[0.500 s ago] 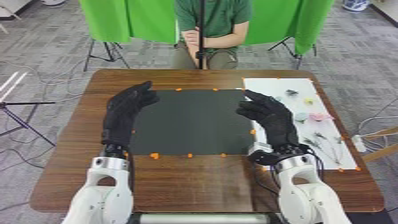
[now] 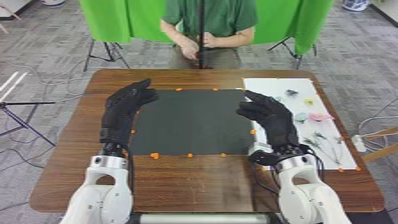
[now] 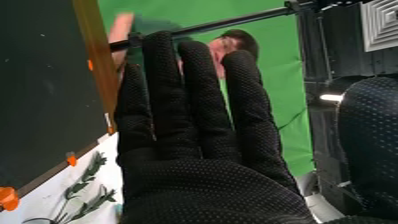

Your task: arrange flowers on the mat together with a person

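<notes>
Brown wooden table (image 2: 191,182), right hand (image 2: 271,120) above, fingers (image 3: 164,95) straight

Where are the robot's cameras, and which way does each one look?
Head view: on the robot's head, looking forward and down at the table; its left hand, right hand and both white arms show.
Right wrist view: on the right arm's wrist, looking along that hand's fingers toward the green curtain.
Both share: the right hand, table, dark mat, white sheet and curtain.
</notes>
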### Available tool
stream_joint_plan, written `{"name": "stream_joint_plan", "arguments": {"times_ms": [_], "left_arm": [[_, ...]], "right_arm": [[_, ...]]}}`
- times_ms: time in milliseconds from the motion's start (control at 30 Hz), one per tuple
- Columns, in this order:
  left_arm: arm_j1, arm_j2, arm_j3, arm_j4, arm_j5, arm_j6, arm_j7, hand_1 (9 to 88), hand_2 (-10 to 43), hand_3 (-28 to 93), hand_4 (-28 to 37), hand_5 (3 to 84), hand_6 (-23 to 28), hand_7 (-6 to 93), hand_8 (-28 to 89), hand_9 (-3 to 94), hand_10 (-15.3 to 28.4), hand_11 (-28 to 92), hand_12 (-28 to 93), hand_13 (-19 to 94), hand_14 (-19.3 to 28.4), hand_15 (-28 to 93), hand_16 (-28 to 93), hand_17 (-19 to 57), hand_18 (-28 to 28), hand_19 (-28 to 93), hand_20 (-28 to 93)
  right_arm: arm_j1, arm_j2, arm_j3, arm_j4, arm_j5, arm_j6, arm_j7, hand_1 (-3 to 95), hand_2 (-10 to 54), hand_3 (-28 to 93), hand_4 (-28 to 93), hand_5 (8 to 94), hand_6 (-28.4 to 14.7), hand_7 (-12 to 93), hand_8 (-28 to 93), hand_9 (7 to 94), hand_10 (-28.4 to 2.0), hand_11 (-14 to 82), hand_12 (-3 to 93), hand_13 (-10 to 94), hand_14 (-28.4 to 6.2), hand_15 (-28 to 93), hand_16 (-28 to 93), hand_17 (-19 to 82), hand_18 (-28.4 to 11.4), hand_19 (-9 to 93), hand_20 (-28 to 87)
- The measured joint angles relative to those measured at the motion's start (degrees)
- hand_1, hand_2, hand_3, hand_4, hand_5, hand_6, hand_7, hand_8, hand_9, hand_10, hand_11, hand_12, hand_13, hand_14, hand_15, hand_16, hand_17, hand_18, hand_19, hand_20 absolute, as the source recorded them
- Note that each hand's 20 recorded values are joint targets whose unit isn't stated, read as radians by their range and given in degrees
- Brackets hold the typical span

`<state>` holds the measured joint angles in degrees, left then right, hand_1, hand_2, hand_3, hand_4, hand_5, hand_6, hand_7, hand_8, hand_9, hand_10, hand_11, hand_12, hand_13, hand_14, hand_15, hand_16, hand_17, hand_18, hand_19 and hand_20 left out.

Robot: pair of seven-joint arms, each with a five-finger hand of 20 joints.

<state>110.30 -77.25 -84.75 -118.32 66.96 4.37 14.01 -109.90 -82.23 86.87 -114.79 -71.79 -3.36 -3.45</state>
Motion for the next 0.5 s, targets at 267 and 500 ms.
{"name": "stream_joint_plan", "arguments": {"times_ms": [267, 500], "left_arm": [[0.06, 0.01, -0.24, 0.02, 0.16, 0.0, -0.32, 32.5, 0.5, 63, -17.2, 52.5, 4.6, 17.6, -6, 52.8, 14.8, 24, 14, 42, 20.1, 31, -1, 10.2, 16.1, 24, 23], [0.17, 0.09, -0.26, 0.06, 0.2, 0.0, -0.57, 32.5, 0.4, 63, -17.2, 52.4, 4.6, 17.6, -6, 52.7, 14.8, 24, 14, 42, 20.0, 31, -1, 10.2, 16.0, 24, 23]], "right_arm": [[0.01, 0.03, -0.04, 0.0, 0.0, -0.09, 0.04, 12.6, 5.2, 76, -16, 54.2, -0.7, 15, -8, 60.1, -15.6, 10.9, 19.2, 52, -15.1, 24, 30, 20, -15.5, 27, 39], [0.02, 0.12, -0.03, -0.34, 0.09, -0.25, -0.09, 12.6, 5.3, 76, -16, 54.2, -0.6, 15, -8, 60.0, -15.6, 10.8, 19.2, 52, -15.1, 24, 30, 20, -15.5, 27, 39]]}}
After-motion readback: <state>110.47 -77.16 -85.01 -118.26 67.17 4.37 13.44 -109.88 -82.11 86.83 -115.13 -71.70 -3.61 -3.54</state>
